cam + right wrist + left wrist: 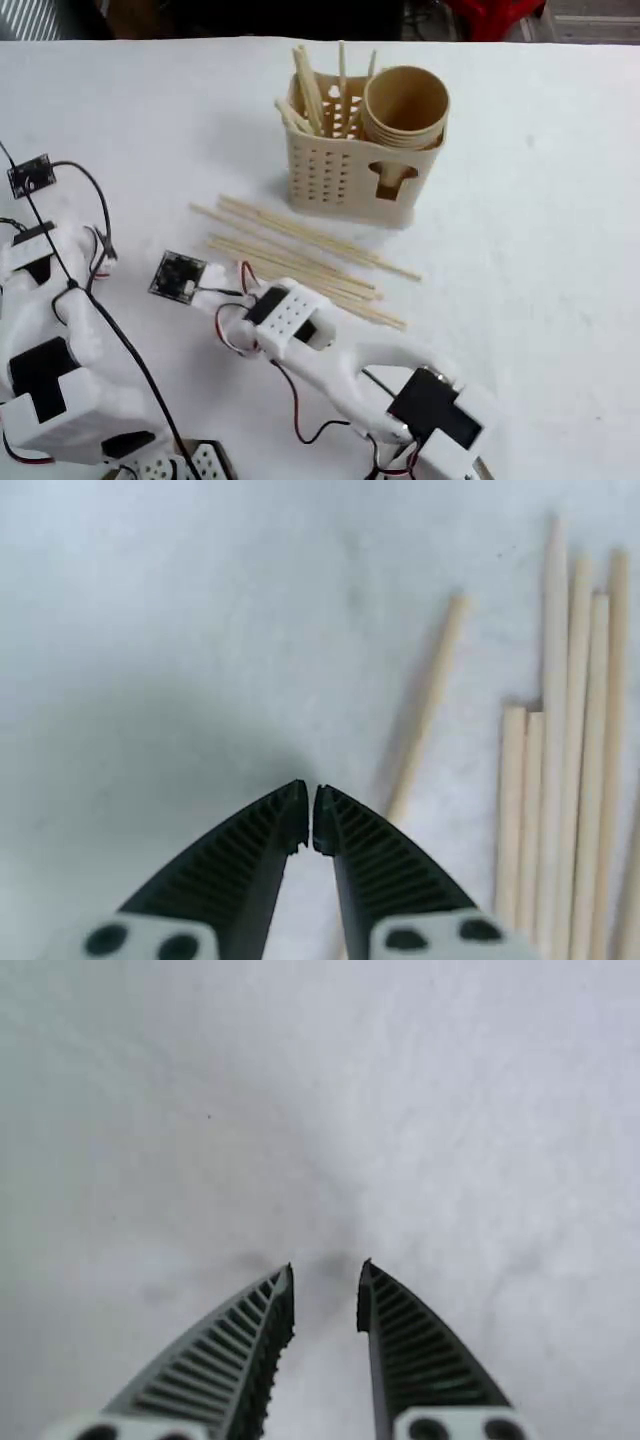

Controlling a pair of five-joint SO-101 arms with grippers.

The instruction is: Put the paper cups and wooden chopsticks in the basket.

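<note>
Right gripper [311, 820] above the white table [180, 610], dark ribbed fingers [250, 860] drawn together to a hairline gap at the tips. Just beside it, a single wooden chopstick [430, 695] lying slanted on the table, near end right by one finger. Farther off, a group of wooden chopsticks [570, 780] lying side by side, roughly parallel, ends staggered.
</note>
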